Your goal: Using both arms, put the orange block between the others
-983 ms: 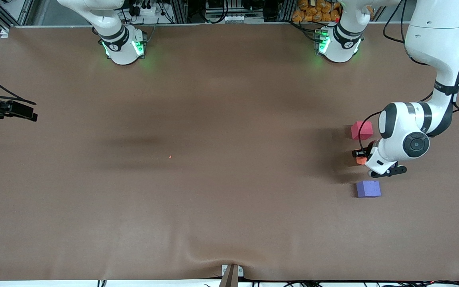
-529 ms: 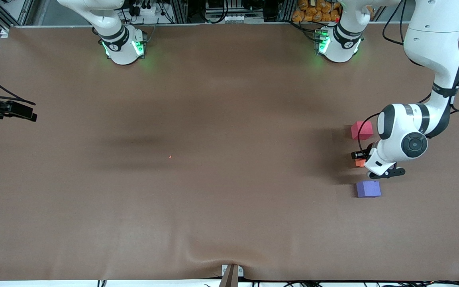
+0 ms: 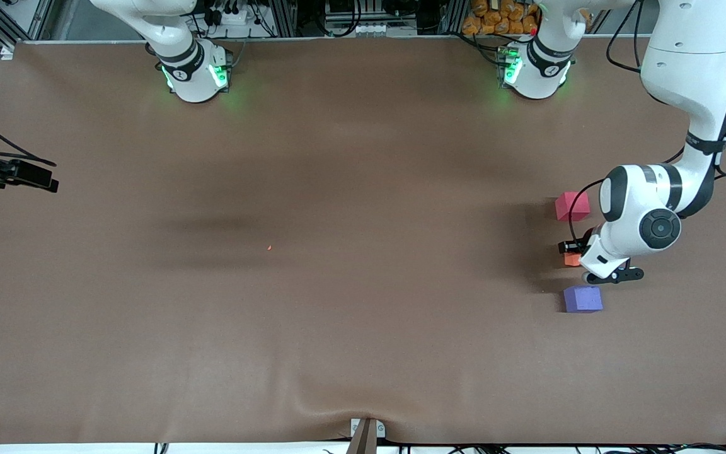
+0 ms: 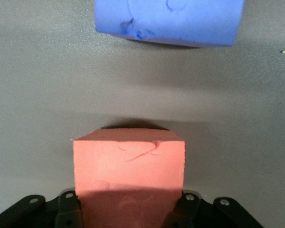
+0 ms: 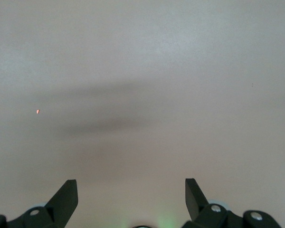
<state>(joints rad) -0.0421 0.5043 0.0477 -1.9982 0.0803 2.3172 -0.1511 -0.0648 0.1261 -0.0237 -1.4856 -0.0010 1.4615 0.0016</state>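
Observation:
My left gripper [image 3: 570,253] is shut on the orange block [image 3: 571,259], its black fingers [image 4: 69,209] pressed against two sides of it. The block [image 4: 128,161] sits low over the brown table, in the gap between the pinkish-red cube [image 3: 572,205] and the purple-blue cube [image 3: 583,299]. I cannot tell whether it touches the table. The purple-blue cube [image 4: 168,21] lies a short way off from the held block. My right gripper [image 5: 130,190] waits open and empty over bare table at the right arm's end [image 3: 54,180].
A tiny orange speck [image 3: 269,247] lies on the brown table mat [image 3: 363,157] near the middle. The mat has a raised wrinkle [image 3: 338,403] at the edge nearest the front camera. Both green-lit arm bases [image 3: 194,72] stand along the farthest edge.
The left gripper has sunk a little with the orange block, ending slightly closer to the purple-blue cube. The two cubes and the right arm have not moved.

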